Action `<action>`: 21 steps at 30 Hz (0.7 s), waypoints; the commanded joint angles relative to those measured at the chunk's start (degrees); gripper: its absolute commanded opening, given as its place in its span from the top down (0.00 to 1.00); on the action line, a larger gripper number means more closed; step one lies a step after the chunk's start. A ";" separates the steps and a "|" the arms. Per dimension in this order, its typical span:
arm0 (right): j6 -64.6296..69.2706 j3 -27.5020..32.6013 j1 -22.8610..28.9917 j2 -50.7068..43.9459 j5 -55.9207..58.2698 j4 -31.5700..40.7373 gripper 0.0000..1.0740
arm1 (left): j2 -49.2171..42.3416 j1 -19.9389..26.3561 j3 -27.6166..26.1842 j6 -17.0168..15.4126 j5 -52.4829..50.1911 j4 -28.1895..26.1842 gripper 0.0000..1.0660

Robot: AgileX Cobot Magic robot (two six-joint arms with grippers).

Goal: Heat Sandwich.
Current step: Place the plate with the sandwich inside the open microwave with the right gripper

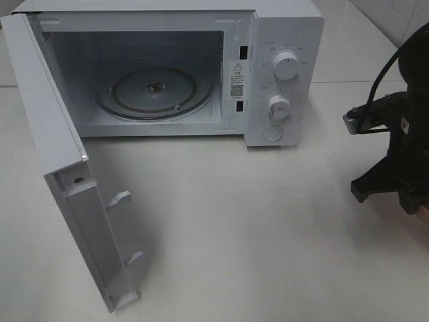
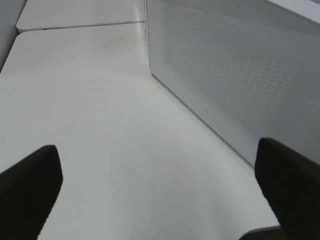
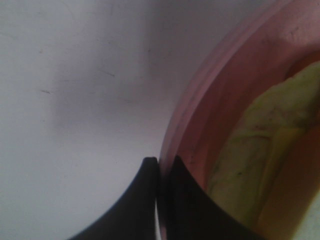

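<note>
Sandwich (image 3: 260, 150) lies on pink plate (image 3: 210, 100), orientation unclear; right end effector (image 3: 161, 167) pinches plate's rim

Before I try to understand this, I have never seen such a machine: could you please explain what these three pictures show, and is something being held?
This is a robot with two arms; each ends in a two-fingered gripper. One picture comes from a camera mounted high, looking down on a white table. There stands a white microwave with its door swung wide open; the glass turntable inside is bare.

The other two pictures come from cameras on the wrists. The left gripper is open and holds nothing; it looks along the table beside a perforated white panel, probably the microwave's side. The right gripper is closed on the rim of a pink plate, which carries the sandwich. In the high view, only the right arm's dark body shows at the right edge.
</note>
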 commanded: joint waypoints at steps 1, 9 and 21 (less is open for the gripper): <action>0.80 0.34 1.78 -2.01 2.46 -0.86 1.00 | -1.49 -0.29 -0.34 0.00 -0.29 0.17 0.03; 0.92 0.40 6.70 -3.84 5.44 0.00 1.00 | -1.49 -0.29 -0.34 0.00 -0.29 0.17 0.03; 0.86 5.56 15.99 -8.77 6.42 0.57 0.99 | -1.49 -0.29 -0.34 0.00 -0.29 0.17 0.03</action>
